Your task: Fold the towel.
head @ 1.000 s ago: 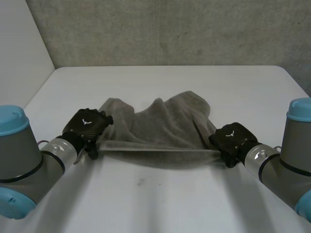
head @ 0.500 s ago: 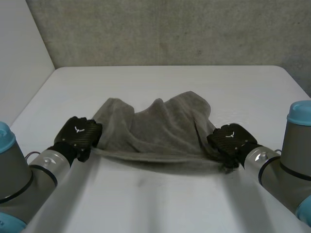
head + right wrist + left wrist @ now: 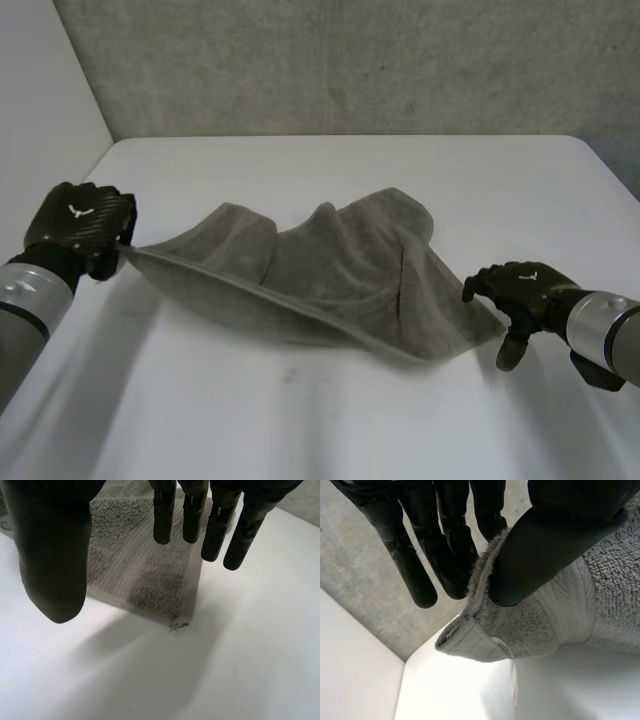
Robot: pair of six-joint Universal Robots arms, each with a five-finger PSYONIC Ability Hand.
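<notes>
White surface (image 3: 330, 420) before a grey concrete wall (image 3: 350, 60). Grey towel (image 3: 330, 270) lies rumpled at the surface's middle, with one near corner raised off it. Left hand (image 3: 80, 225) clamps that corner between thumb and fingers. Right hand (image 3: 520, 295) hovers at the other near corner, fingers straight and apart, holding nothing. That corner lies flat.

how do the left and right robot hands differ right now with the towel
Grip: the left robot hand pinches a corner of the towel between thumb and fingers; the right robot hand is open and holds nothing.
Height: the left robot hand's corner is lifted off the table; the corner by the right robot hand lies flat.
Shared: both are black, each at a near corner of the towel.
</notes>
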